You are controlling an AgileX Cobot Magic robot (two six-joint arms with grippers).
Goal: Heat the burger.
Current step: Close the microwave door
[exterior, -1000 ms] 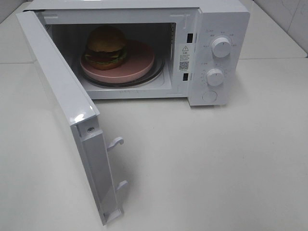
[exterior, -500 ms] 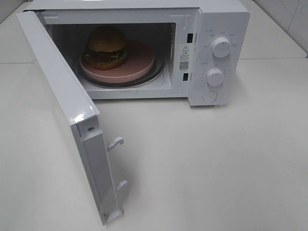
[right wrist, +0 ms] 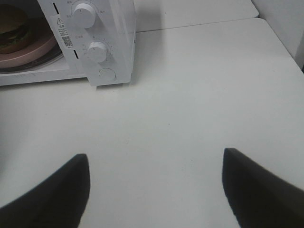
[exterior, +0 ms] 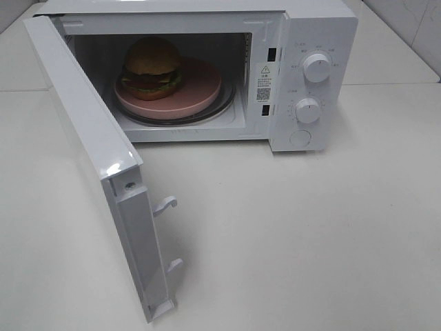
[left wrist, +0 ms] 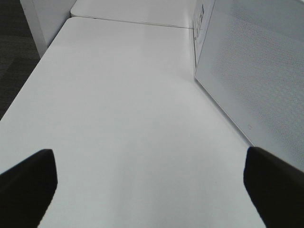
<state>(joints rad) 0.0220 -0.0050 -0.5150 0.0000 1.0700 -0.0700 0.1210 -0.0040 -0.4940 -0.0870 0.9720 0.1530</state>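
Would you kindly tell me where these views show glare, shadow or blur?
Exterior high: sharp; glare on the microwave door, the burger dim in the shaded cavity. Left wrist: the left gripper shows as dark, blurred tips. Right wrist: the right gripper likewise, the dials crisp.

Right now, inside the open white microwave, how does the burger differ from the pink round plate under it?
The tan-brown domed burger is narrower and taller; the pink round plate is wider and flat. The burger sits on the plate, left of its centre in the high view. Both are round, inside the open white microwave.
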